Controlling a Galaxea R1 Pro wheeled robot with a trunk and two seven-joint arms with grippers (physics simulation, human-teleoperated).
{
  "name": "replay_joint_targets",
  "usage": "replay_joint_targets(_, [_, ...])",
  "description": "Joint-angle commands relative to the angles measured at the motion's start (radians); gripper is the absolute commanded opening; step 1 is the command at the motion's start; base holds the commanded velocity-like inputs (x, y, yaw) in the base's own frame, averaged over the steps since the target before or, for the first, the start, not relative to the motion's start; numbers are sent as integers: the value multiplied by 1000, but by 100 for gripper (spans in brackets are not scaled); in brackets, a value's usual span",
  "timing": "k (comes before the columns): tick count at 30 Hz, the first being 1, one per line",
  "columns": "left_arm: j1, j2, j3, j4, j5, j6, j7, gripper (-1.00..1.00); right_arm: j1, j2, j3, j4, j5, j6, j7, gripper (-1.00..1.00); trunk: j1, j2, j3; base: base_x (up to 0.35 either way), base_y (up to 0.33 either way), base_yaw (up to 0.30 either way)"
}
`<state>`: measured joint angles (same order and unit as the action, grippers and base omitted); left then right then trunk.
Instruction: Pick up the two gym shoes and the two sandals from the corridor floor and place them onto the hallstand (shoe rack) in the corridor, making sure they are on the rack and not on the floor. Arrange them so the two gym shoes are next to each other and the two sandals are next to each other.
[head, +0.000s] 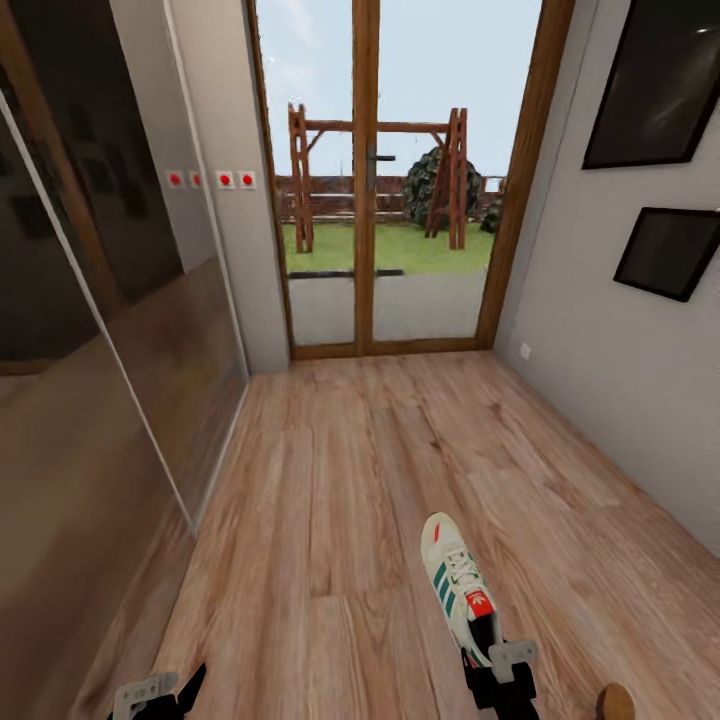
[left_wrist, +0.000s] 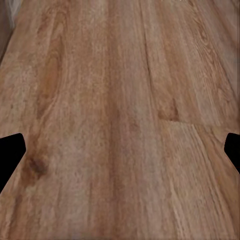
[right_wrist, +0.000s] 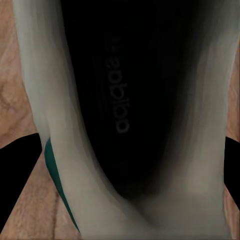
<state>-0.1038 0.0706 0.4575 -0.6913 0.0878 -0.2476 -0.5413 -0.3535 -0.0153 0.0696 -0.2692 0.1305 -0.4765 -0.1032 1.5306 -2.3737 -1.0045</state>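
Right pincer (head: 497, 668) clamped on gym shoe (head: 458, 585)

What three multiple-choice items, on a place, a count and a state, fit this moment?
1. Where is the gym shoe?
A. at the right pincer
B. by the glass door
C. on a shelf

2. How many dark frames hang on the right wall?
A. one
B. two
C. four

3. What is between the left pincer fingers?
A. a sandal
B. a shoe
C. nothing, only floor beyond

A: the shoe's heel sits at that pincer. B: two frames show. C: the left wrist view has bare planks between the fingertips.
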Motion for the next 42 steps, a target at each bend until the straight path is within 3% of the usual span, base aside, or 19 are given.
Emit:
replay_joint_targets(1, [-1,0,2,1,9,2,-8,100,-1,0,7,1,8,-1,-10,-100,0,0,-1,338,0,-146])
replay_joint_targets(33, [-1,0,1,1,9,2,-9,100,-1,0,7,1,7,-1,-9,-100,0,0,-1,338,0,-13])
replay_joint_targets(42, [-1,0,1,1,9,2,-9,100,-1,0,7,1,6,-1,-9,-100,0,0,-1,338,0,-199])
